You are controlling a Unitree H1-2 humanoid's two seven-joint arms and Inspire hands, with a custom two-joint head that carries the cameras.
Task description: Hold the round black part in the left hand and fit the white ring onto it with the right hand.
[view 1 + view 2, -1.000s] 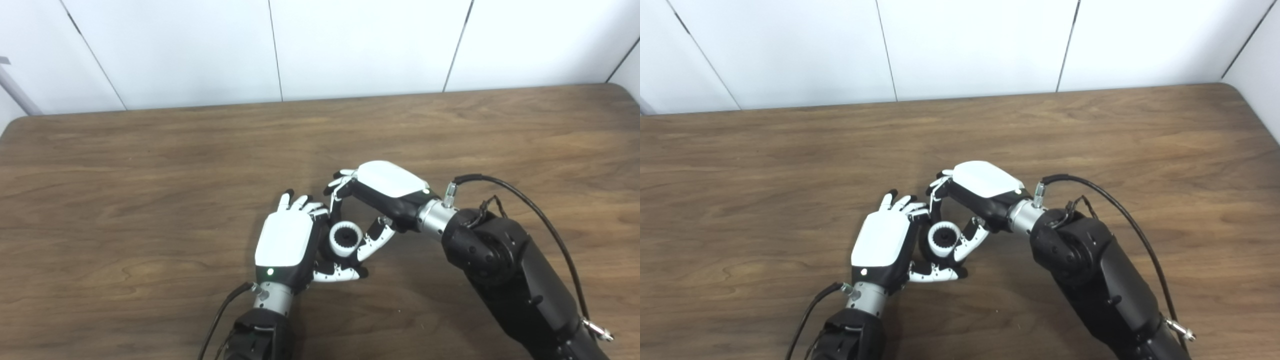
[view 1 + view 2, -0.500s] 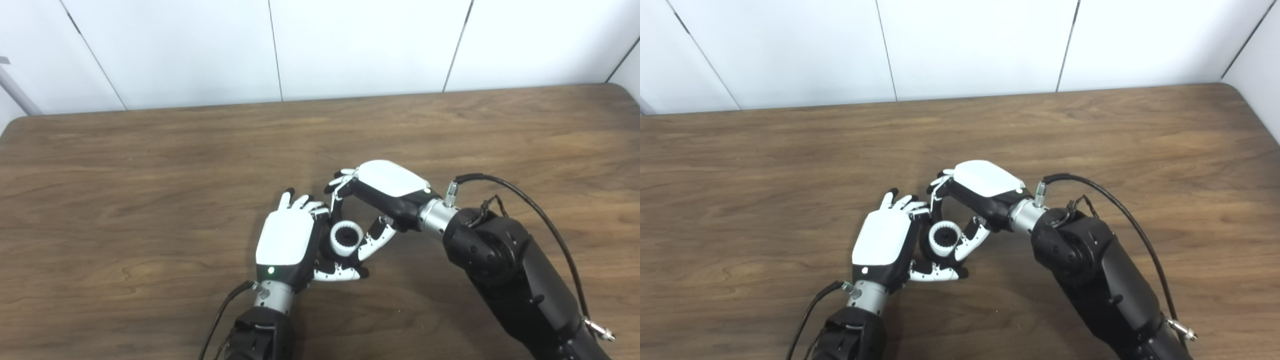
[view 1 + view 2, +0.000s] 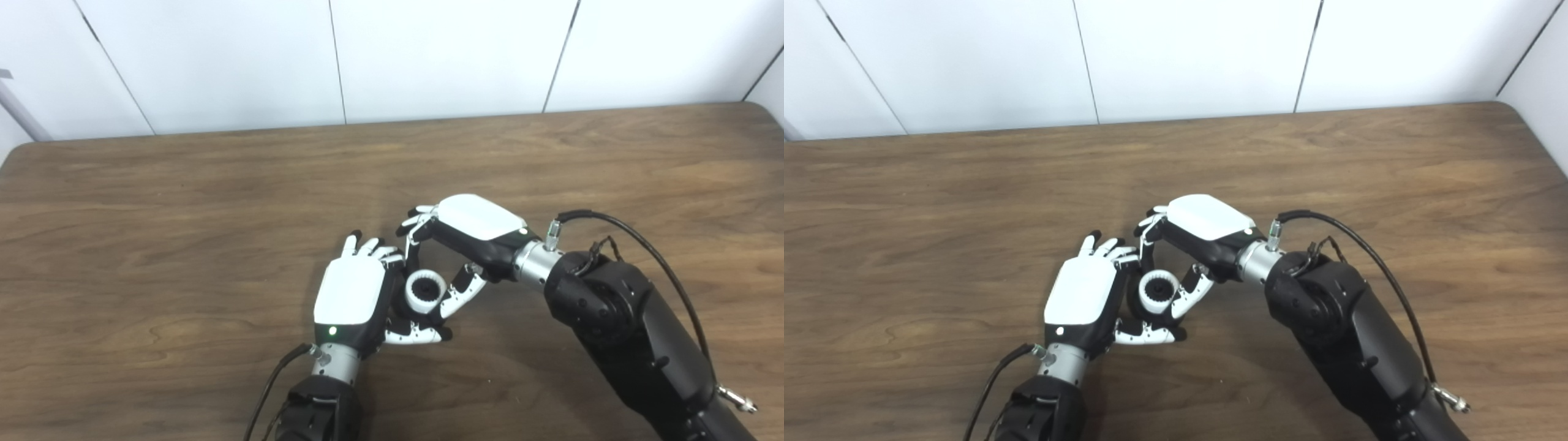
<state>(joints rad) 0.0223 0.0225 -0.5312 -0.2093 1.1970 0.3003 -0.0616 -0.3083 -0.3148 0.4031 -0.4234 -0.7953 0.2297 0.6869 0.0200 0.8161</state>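
Little moved — right hand (image 3: 456,254) edged slightly away, fingers curled around white ring (image 3: 425,291), grip unclear. Ring appears seated on round black part (image 3: 424,290), clamped in left hand (image 3: 355,297) above tabletop (image 3: 184,257) — fit likely nearly done.

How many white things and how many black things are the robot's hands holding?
White: 1, the white ring, held between the left hand and the right hand.
Black: 1, the round black part showing inside the ring.
Total: 2.
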